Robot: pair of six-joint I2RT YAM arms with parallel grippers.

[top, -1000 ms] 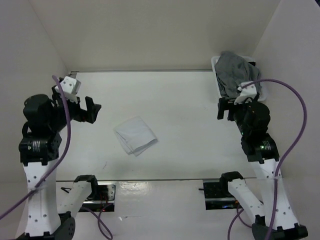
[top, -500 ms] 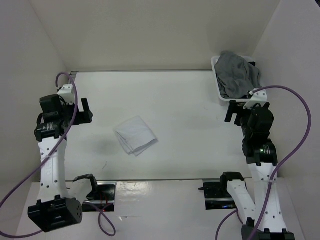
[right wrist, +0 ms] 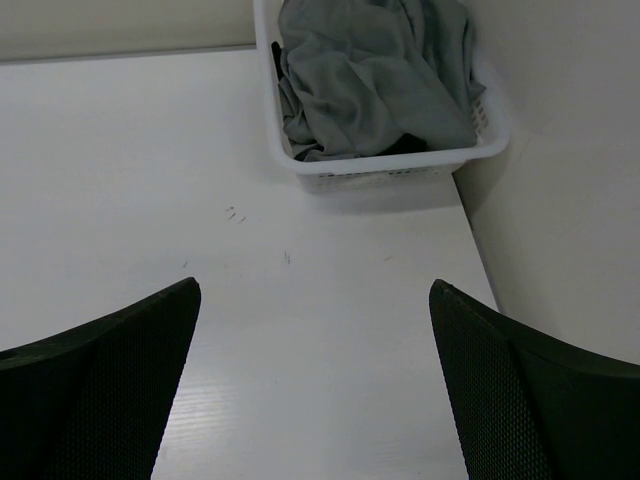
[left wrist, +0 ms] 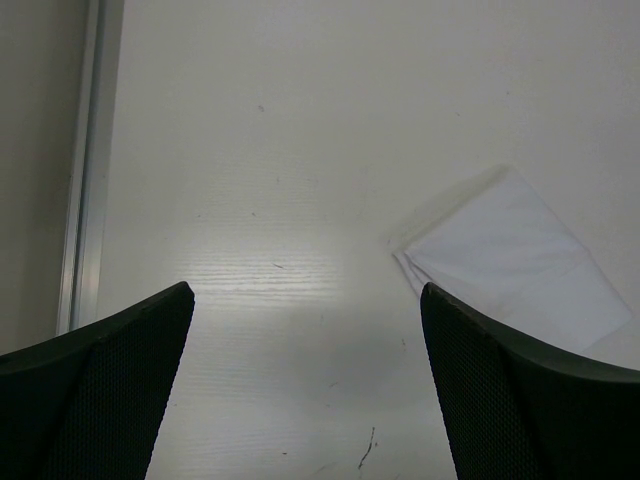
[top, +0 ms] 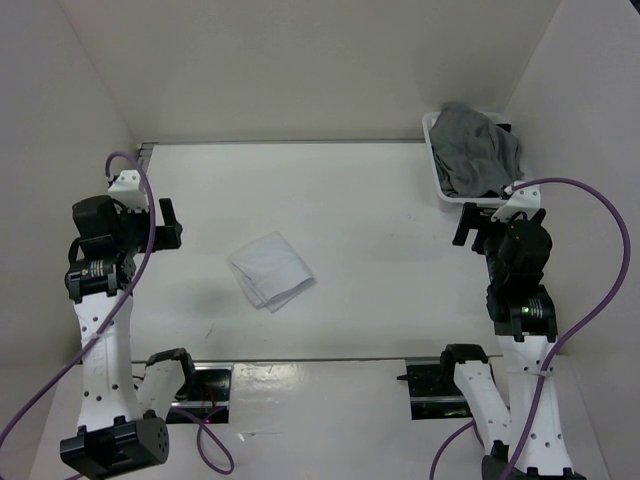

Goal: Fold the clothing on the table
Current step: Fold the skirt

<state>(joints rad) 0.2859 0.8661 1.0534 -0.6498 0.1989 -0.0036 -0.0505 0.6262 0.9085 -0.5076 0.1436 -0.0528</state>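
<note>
A white piece of clothing [top: 271, 270] lies folded into a small square on the white table [top: 370, 200], left of centre; the left wrist view shows the clothing [left wrist: 515, 260] to the right of my fingers. My left gripper [top: 170, 224] hangs open near the table's left edge, well left of the cloth, holding nothing. Over the right edge, my right gripper [top: 467, 224] stands open and empty, just in front of the basket. In both wrist views the jaws stand wide apart over bare tabletop: left gripper [left wrist: 305, 310], right gripper [right wrist: 315, 300].
A white plastic basket [top: 438, 180] holding crumpled grey clothing [top: 475, 150] sits in the back right corner; the right wrist view shows the basket [right wrist: 380, 170] straight ahead. White walls close in on the left, back and right. A metal rail [left wrist: 85, 160] runs along the table's left edge.
Both arms have drawn back toward their bases, the left one also lowering its gripper. The grippers stayed open and the folded cloth has not moved.
</note>
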